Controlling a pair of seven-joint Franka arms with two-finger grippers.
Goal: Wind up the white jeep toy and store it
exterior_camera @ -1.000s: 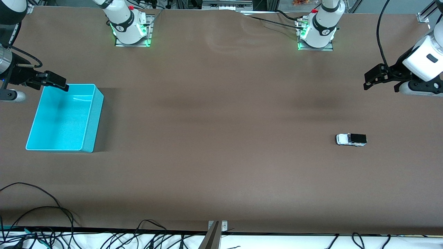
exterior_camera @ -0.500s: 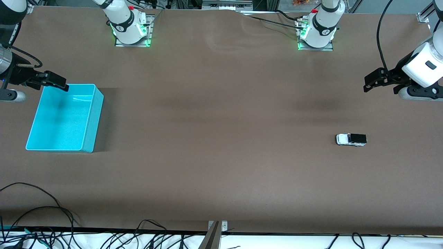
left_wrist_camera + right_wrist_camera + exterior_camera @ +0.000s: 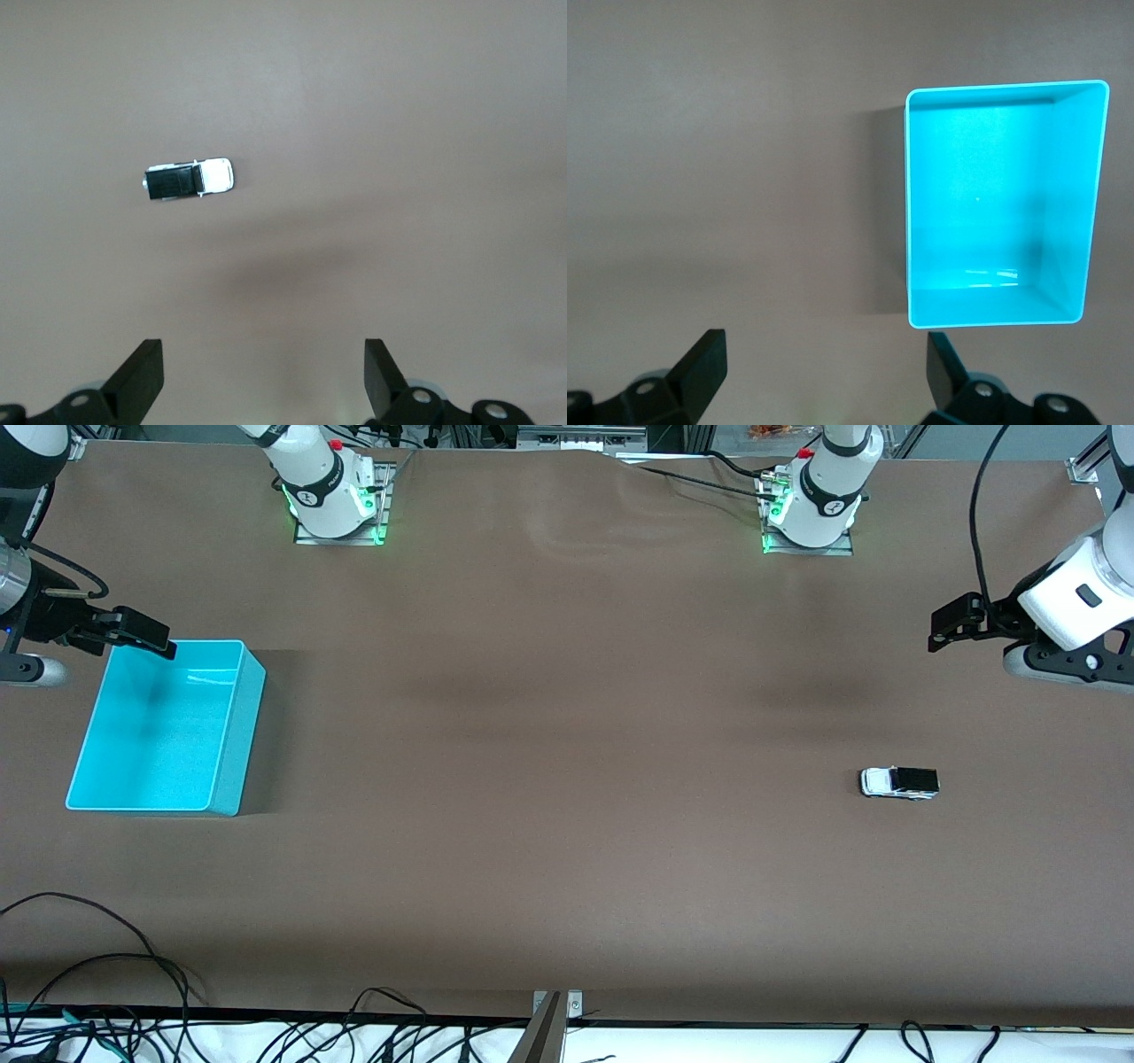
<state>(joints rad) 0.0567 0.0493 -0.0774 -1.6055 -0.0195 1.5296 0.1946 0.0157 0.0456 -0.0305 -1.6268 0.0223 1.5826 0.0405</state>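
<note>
Small boxy white jeep toy with black roof and rear sits on its wheels on the brown worktop, toward the left arm's end. Untouched, nothing beside it.

Left pincer is up in the air over bare worktop at the left arm's end, well apart from the jeep. Fingers spread wide, nothing between them; left wrist view shows the two black fingertips far apart with the jeep on the worktop below.

Rectangular open-topped turquoise plastic bin stands toward the right arm's end, interior bare.

Right pincer hangs over the bin's rim at the corner farther from the front camera. Fingers wide apart, gripping nothing; right wrist view shows both fingertips separated with the bin below.
</note>
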